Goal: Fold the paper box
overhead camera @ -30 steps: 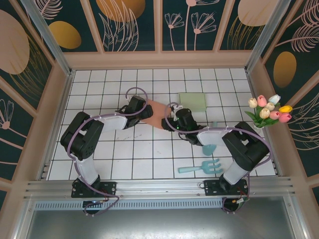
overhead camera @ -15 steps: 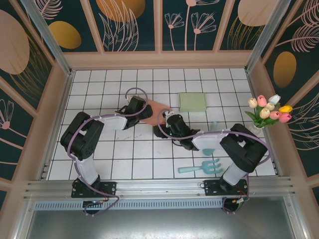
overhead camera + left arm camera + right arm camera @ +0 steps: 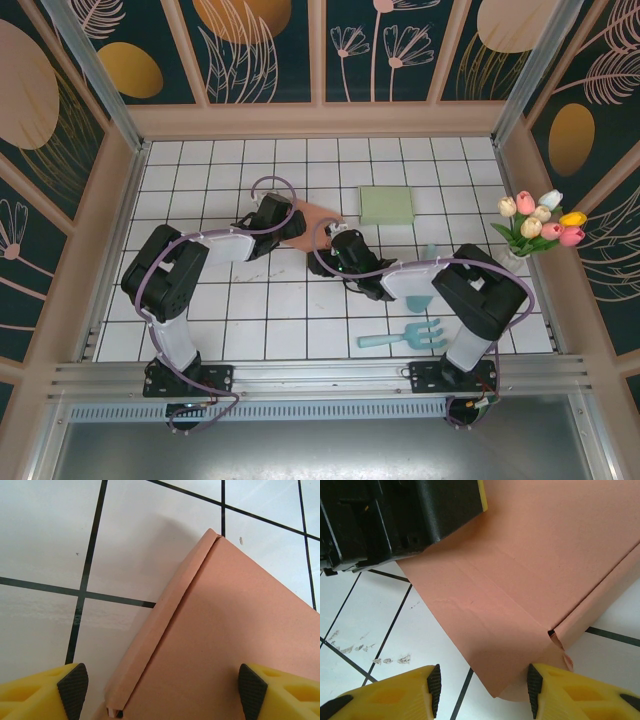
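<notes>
The salmon paper box (image 3: 318,216) lies flat on the white tiled table between my two grippers. In the left wrist view its broad panel (image 3: 235,630) has a folded side strip (image 3: 160,625) along its left edge. My left gripper (image 3: 160,690) is open over it, its pads wide apart on either side. From the near side my right gripper (image 3: 484,685) stands open around the box's corner flap (image 3: 520,665), the right pad (image 3: 534,687) close against the flap's edge. My left gripper (image 3: 288,222) rests on the box's left side, my right gripper (image 3: 325,255) at its near corner.
A pale green flat box (image 3: 386,205) lies behind and to the right. A teal hand fork (image 3: 405,338) and a teal trowel (image 3: 420,296) lie near the right arm. A tulip bouquet (image 3: 540,225) stands at the right wall. The left gripper's black body (image 3: 395,515) is close.
My right gripper has swung left and nearer, from the box's right side to its near corner, and now covers more of the box. The left arm has stayed put.
</notes>
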You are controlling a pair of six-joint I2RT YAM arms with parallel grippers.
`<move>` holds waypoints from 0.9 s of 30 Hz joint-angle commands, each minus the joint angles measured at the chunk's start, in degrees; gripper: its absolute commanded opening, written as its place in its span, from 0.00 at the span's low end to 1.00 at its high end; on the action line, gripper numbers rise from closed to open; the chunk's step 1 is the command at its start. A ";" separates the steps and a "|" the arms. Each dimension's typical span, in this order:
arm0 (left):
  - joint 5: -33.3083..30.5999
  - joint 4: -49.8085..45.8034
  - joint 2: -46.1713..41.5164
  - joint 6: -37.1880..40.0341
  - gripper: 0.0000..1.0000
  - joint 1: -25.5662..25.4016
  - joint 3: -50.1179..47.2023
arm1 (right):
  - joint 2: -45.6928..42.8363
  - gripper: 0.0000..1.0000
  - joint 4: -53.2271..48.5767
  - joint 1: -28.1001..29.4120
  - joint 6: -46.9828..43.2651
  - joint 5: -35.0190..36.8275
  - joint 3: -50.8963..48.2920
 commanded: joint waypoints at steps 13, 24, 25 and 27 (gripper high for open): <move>-2.48 -4.62 0.65 1.33 0.79 0.25 -2.39 | 0.94 0.50 4.18 -0.78 0.12 -4.99 2.57; -2.59 -4.55 0.66 1.38 0.79 0.32 -2.58 | 2.97 0.48 5.63 -2.02 0.01 -5.47 1.82; -2.69 -4.60 0.64 1.48 0.79 0.25 -2.52 | 3.17 0.49 4.92 -2.02 0.10 -4.82 2.00; -2.86 -4.77 0.66 1.56 0.79 0.26 -2.45 | 3.49 0.49 4.15 -2.10 0.39 -3.84 2.17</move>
